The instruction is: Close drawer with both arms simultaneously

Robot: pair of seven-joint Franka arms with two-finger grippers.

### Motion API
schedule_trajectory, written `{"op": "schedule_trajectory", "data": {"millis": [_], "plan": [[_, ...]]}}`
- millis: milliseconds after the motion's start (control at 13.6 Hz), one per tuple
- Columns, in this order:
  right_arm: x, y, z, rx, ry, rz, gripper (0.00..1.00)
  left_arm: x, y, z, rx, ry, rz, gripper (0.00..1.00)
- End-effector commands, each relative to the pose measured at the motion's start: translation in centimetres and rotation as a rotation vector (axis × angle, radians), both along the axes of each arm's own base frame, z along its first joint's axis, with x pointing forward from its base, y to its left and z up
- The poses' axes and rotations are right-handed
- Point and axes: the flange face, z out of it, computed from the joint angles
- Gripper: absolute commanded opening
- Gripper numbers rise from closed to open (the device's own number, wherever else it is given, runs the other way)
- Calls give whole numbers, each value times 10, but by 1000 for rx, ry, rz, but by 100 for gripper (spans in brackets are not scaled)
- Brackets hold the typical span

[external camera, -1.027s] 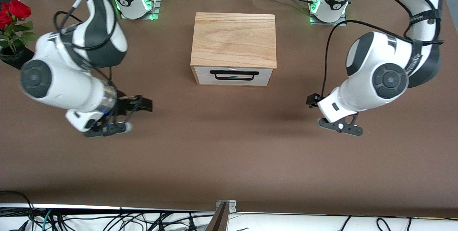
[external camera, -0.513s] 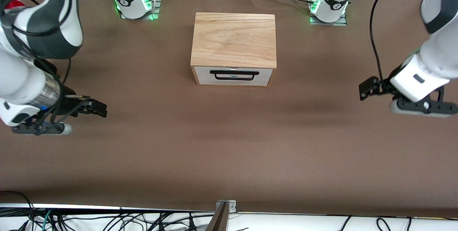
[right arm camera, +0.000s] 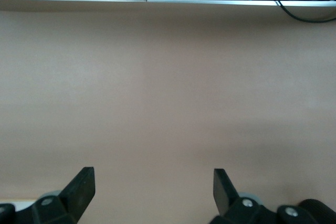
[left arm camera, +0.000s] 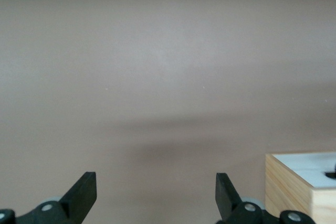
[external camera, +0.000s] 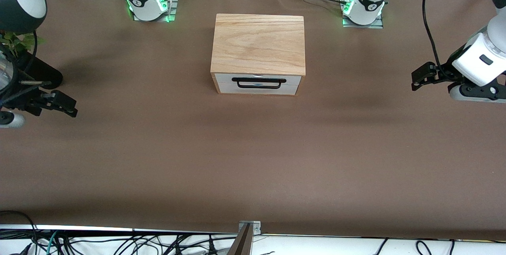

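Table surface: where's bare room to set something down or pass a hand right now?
The widest bare stretch of the table runs from the drawer front to the camera-side edge. Bare strips also flank the wooden box. The ends are tighter: the open left gripper and open right gripper hang there, with a black pot by the right one.

Left gripper (left arm camera: 156,195) spread over tablecloth (left arm camera: 157,77); seemingly the drawer (left arm camera: 315,169) beside

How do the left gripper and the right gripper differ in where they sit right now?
The left gripper hangs over the table's left-arm end; the right gripper hangs over the right-arm end, next to a black pot. The left wrist view catches the box; the right wrist view shows mostly table. Both are open, empty, clear of the drawer.
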Motion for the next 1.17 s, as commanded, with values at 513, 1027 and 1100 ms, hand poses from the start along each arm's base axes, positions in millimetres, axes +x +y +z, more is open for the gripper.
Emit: {"op": "schedule_trajectory", "data": {"millis": [513, 1027, 1100], "plan": [[-56, 7, -10, 11, 43, 16, 100, -42, 17, -7, 21, 34, -3, 100], [-38, 11, -13, 1, 75, 38, 100, -39, 11, -11, 23, 40, -24, 100], [-38, 11, -13, 2, 74, 39, 100, -38, 15, -13, 21, 47, -18, 100]]}}
